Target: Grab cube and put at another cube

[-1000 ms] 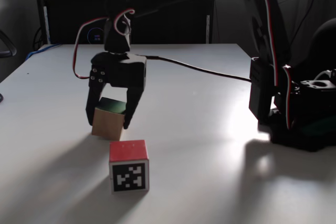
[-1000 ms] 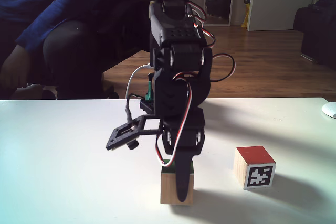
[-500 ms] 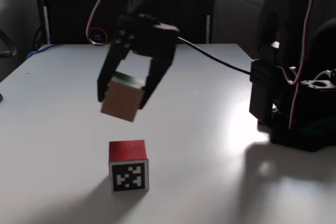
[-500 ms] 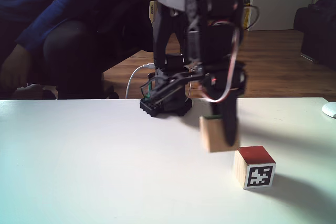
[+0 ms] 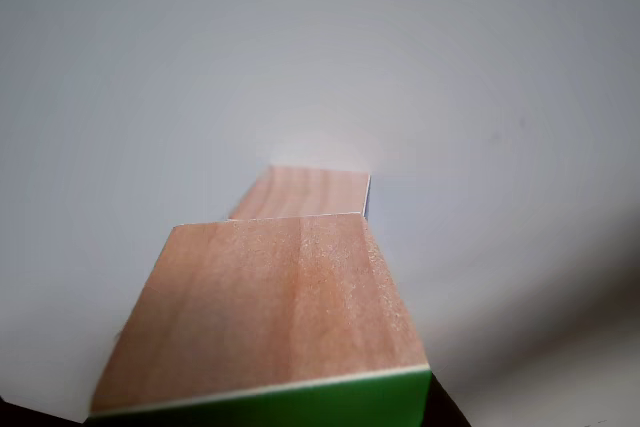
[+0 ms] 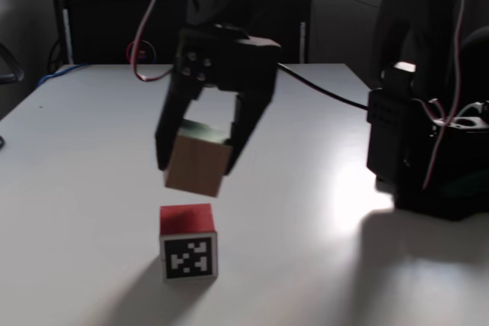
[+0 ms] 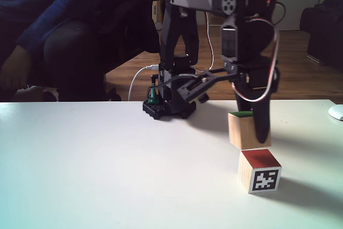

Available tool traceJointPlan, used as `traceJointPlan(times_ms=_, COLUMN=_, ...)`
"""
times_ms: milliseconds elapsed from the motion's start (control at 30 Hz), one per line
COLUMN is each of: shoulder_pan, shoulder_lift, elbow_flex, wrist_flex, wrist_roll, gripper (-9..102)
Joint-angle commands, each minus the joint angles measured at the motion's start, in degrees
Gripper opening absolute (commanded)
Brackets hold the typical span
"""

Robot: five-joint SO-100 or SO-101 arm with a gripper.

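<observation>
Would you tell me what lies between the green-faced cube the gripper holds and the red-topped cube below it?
Nothing: in both fixed views the green-faced cube hangs in the gripper above the red-topped cube, with only an open gap between them.

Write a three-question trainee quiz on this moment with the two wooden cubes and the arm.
1. True or false: the green-faced wooden cube rests on the white table.
2. What is the gripper doing? A) open and empty B) shut on the green-faced cube C) pushing the red-topped wooden cube
3. Fill in: in both fixed views the held cube hangs just ___ the red-topped cube.

Key: 1 false, it is in the air. 2 B. 3 above.
</observation>
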Motion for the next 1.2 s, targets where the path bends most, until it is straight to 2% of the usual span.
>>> traceJointPlan(times_ms=0, shoulder_pan=-0.62, shoulder_lift=-0.79, elbow_flex=-4.48, wrist_flex=0.88, wrist_roll=0.70, gripper=17)
traceJointPlan(times_ms=833, shoulder_pan=-3.34, shoulder_lift=-9.58, elbow_flex=-12.13, wrist_flex=2.72, wrist_roll=3.08, gripper=17)
traceJointPlan(times_ms=1167, shoulder_pan=-3.52, shoulder_lift=-12.30, elbow_flex=-13.97, wrist_flex=3.43, wrist_roll=3.16, gripper=23)
